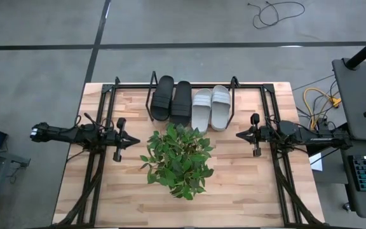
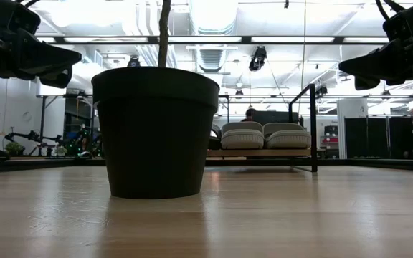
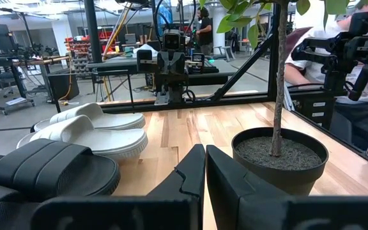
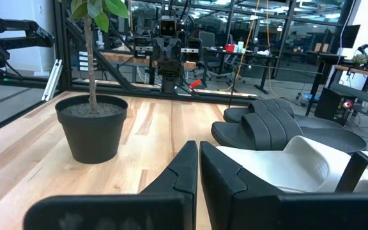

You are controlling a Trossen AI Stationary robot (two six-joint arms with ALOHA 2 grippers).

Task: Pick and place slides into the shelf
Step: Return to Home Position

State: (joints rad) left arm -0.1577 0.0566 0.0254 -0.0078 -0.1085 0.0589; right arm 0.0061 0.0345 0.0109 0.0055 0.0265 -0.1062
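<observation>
Farther back on the table (image 1: 246,191) than either arm's tip, the shelf (image 1: 234,81) holds all four slides, and the plant (image 1: 178,159) stands between the tips. The black pair (image 1: 171,99) lies nearer the left gripper (image 1: 135,141), the grey pair (image 1: 211,107) nearer the right gripper (image 1: 239,134). Both grippers hang empty, fingers pressed together. Placing looks done; nothing seems left.
</observation>
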